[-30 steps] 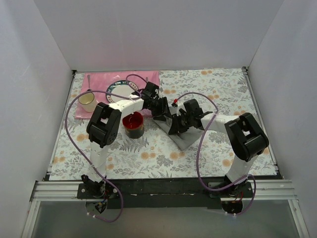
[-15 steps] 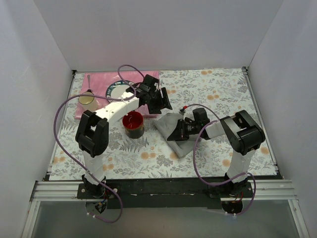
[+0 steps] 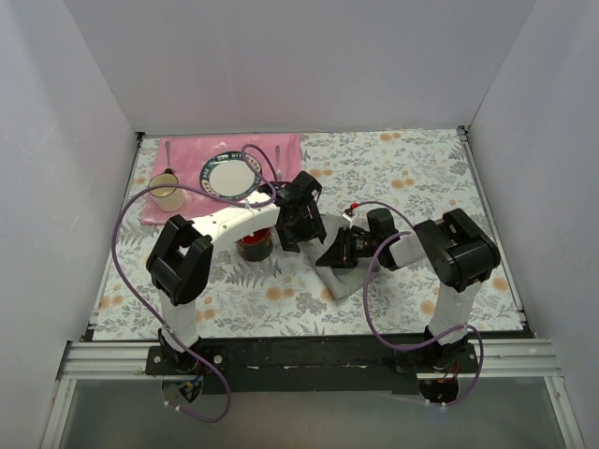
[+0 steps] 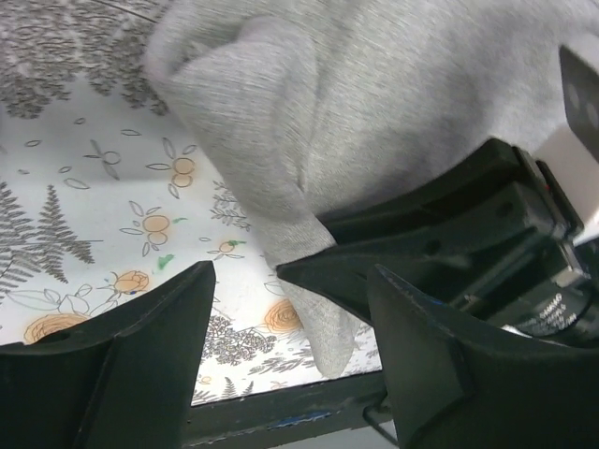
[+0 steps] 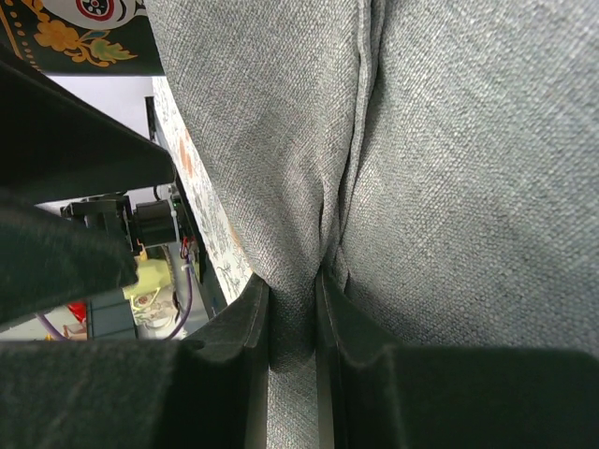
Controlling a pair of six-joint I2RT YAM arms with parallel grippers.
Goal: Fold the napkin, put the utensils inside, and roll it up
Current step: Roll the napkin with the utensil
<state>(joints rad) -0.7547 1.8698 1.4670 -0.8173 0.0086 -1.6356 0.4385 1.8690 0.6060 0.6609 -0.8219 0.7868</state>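
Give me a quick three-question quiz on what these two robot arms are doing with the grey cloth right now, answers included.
1. True or false: the right hand is pinching a fold of the napkin.
2. Pick one. The left hand is: A) open, close by the napkin; B) shut on a fork; C) gripping a bottle.
3. Fill the gap: the round plate rests on a pink ____.

Key:
1. True.
2. A.
3. placemat.
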